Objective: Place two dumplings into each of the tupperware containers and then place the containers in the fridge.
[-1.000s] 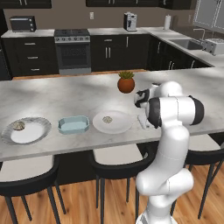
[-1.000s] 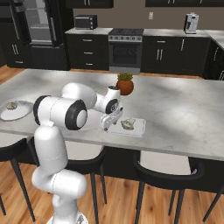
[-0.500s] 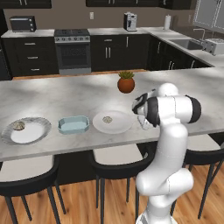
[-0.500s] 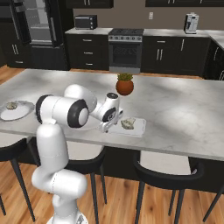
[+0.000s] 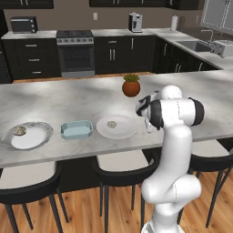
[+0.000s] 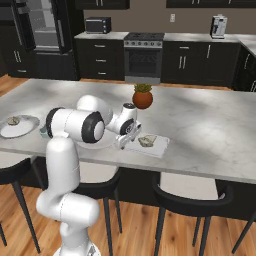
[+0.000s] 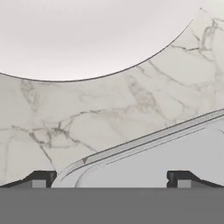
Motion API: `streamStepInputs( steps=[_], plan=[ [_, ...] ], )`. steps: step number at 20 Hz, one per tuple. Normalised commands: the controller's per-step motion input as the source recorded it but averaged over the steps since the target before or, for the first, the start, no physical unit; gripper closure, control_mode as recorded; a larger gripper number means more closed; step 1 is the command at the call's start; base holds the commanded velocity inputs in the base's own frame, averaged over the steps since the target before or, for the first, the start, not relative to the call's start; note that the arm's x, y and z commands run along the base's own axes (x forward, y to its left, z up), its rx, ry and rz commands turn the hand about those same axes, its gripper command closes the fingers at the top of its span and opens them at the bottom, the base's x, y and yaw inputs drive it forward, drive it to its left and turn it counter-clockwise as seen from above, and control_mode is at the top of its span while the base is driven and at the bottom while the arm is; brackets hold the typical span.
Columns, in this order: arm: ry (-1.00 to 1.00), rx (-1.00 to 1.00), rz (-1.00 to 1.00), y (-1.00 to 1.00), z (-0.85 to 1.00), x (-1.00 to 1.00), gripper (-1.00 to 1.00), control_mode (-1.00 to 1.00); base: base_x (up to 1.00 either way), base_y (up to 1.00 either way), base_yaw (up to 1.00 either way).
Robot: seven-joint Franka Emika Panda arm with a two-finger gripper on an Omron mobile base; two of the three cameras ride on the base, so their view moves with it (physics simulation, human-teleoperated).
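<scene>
1. A light-blue tupperware container (image 5: 76, 129) is seen lidless on the marble bench (image 5: 68, 98), between two round white plates; nothing can be made out inside it.
2. One dumpling (image 5: 111, 124) lies on the middle plate (image 5: 117, 127); another dumpling (image 5: 19, 131) lies on the far-left plate (image 5: 26, 135).
3. A second shallow container (image 6: 146, 145) is seen near the bench's front edge, with two dumplings (image 6: 147, 141) in it.
4. The pincer (image 6: 128, 137) is held wide apart and empty, low over the bench just beside that second container, whose rim (image 7: 144, 142) appears in the hand view.
5. A potted plant (image 5: 131, 85) stands further back on the bench.
6. The fridge (image 6: 41, 37) is seen at the back left of the room, near a microwave (image 6: 97, 25) and a stove (image 6: 143, 57).
</scene>
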Motion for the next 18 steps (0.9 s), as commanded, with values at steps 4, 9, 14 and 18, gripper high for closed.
streamStepInputs(
  steps=[4, 9, 14, 18],
  plan=[
    [0.39, 0.00, -0.04, 0.00, -0.24, -0.09, -1.00, -1.00, 0.00, 0.00, 0.00],
    [0.31, 0.00, -0.01, 0.00, -0.45, -0.01, -1.00, -1.00, 0.00, 0.00, 0.00],
    [0.03, 0.00, -0.01, 0.00, -0.47, -0.37, 1.00, -1.00, 0.00, 0.00, 0.00],
    [0.00, -0.01, -0.04, -0.01, -0.65, -0.83, 1.00, -1.00, 0.00, 0.00, 0.00]
  ],
)
